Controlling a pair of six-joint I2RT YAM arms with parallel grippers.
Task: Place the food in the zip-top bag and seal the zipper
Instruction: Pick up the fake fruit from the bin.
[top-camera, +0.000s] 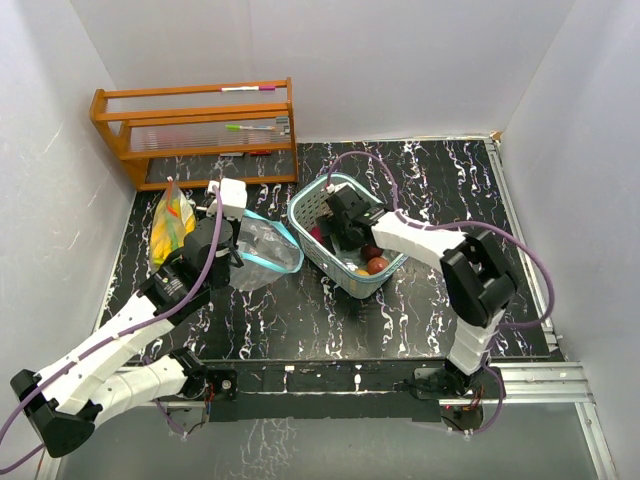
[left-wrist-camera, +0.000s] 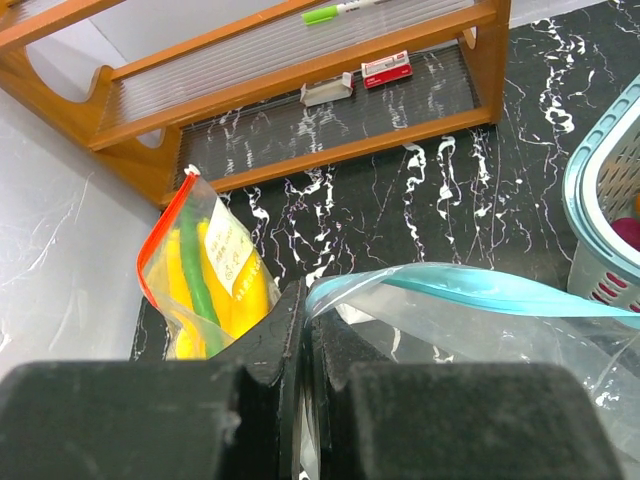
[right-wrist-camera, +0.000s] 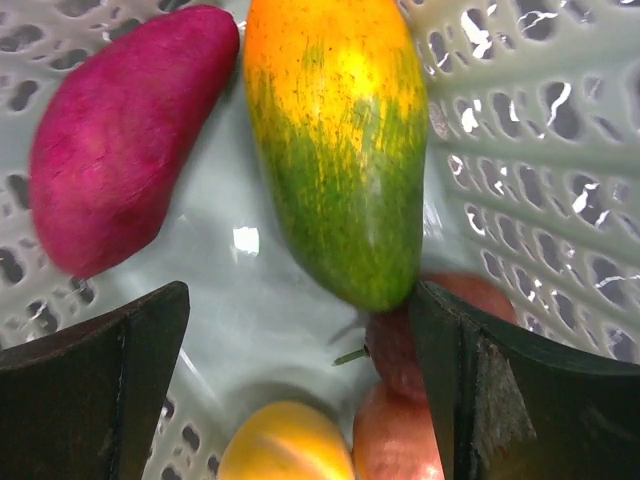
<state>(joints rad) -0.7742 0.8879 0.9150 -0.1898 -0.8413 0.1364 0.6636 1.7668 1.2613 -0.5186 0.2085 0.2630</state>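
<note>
Two hands, two jobs: the left hand (left-wrist-camera: 303, 325) is clenched on the rim of the zip-top bag (left-wrist-camera: 470, 300), holding its teal-zippered mouth up off the counter (top-camera: 400, 310). The right hand (right-wrist-camera: 300, 350) is spread wide and grasps nothing, low inside the basket (right-wrist-camera: 520, 150).
Food left to move: the mango (right-wrist-camera: 335, 160) lies on the basket floor with its green end between the fingers. A magenta piece (right-wrist-camera: 120, 140) lies just beside it, and round fruits (right-wrist-camera: 290, 450) crowd the near end.
Food elsewhere: bananas (left-wrist-camera: 255, 298) and a green pepper (left-wrist-camera: 192, 260) sit in a second bag (left-wrist-camera: 160, 250) with a red-orange zipper, near the wooden rack (left-wrist-camera: 300, 130) and well apart from the basket.
Step in hand: picking the mango, by my reading.
Doing it well: centre the fingers across the mango's green end and go low enough to get past its widest curve. Close only on the mango (the reddish fruit by the right finger looks easy to pinch along with it). Lift straight up clear of the basket wall before crossing to the bag.
Left side's part: keep the bag mouth raised and gaping, since a sagging rim would likely block the drop.
</note>
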